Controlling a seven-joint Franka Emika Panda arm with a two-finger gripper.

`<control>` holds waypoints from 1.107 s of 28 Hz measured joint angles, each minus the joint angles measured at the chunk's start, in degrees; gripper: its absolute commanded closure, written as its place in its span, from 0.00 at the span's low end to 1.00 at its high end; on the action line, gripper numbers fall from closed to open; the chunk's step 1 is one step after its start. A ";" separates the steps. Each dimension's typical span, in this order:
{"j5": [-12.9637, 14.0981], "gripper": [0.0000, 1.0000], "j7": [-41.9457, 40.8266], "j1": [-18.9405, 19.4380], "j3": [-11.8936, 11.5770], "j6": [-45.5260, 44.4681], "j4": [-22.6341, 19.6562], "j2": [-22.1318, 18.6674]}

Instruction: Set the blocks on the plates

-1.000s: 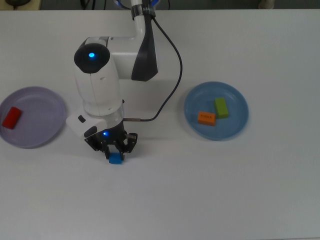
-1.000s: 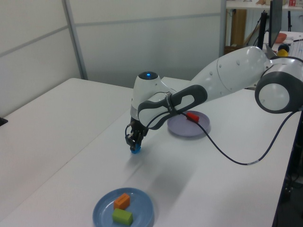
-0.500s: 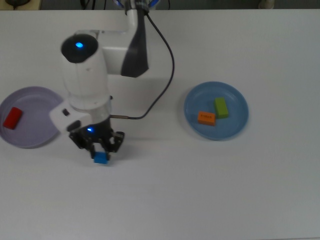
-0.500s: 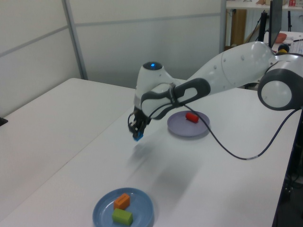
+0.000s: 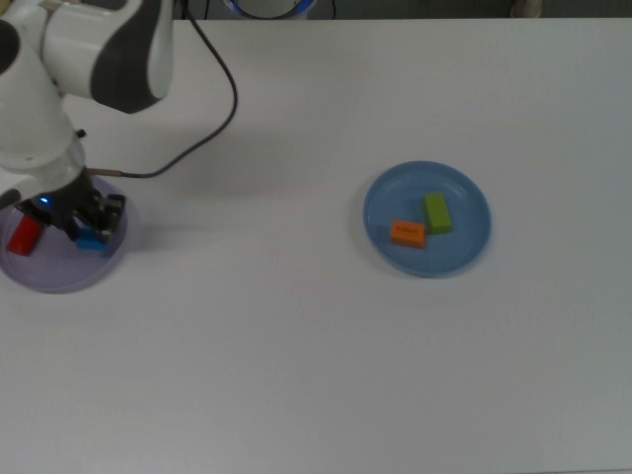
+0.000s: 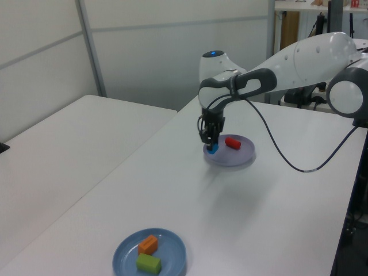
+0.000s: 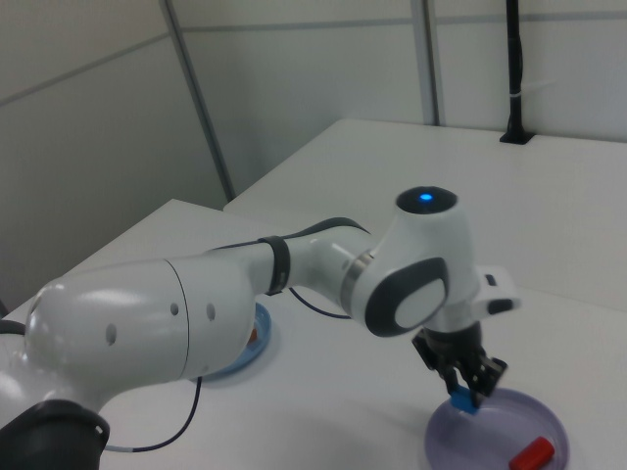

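In the top view, our gripper [image 5: 91, 229] is clamped on the blue block [image 5: 94, 240] over the lavender plate [image 5: 69, 272], beside the red cylinder [image 5: 24, 235]; the orange block [image 5: 407, 233] and green bar [image 5: 436, 212] lie on the blue plate [image 5: 469, 247]. The left view shows the blue block [image 6: 212, 149] at the lavender plate's [image 6: 238, 160] near rim. The right view shows the same grip.

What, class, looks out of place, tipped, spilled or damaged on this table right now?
Nothing stands out. The orange block and green block lie on the blue plate, the red block lies on the lavender plate, and the pincer holds the blue block over that plate's edge.
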 measured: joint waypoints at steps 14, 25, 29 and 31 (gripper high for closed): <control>-0.11 0.62 -3.83 -3.51 0.37 -1.59 -1.21 0.23; -0.60 0.00 -3.85 -2.88 0.40 -1.54 -0.53 1.45; -0.60 0.00 -3.84 -2.81 0.47 -1.54 -0.38 0.18; -0.59 0.00 -3.76 -2.45 0.71 -1.55 -0.38 -0.45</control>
